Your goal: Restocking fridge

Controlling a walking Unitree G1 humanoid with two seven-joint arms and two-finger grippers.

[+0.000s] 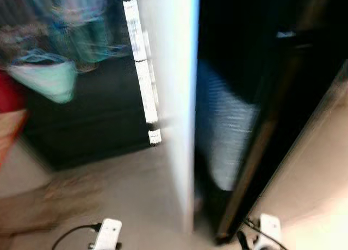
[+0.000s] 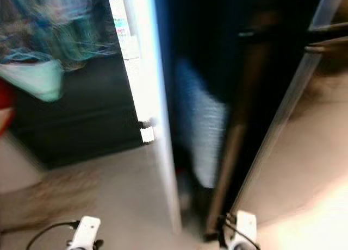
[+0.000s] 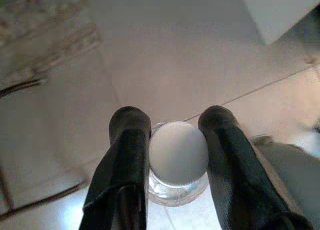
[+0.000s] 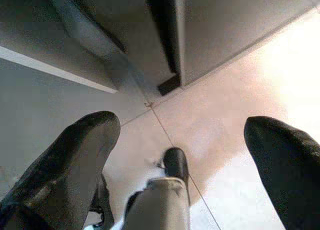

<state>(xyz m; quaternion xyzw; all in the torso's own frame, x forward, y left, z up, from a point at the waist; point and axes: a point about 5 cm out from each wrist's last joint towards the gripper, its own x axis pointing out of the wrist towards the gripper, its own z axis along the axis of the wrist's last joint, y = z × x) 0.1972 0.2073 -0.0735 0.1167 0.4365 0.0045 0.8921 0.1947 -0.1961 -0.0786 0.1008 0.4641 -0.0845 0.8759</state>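
Left gripper (image 3: 172, 155) has its jaws clamped on a clear bottle (image 3: 178, 162) just under the white cap, held low over the tiled floor (image 3: 165, 70). Right gripper (image 4: 185, 150) hangs with jaws spread wide, holding nothing. Ahead, blurred, a white panel stands edge-on beside a dark gap, next to the closed fridge. Best bet: keep the bottle upright, clear that panel edge, then open the fridge and reach in.
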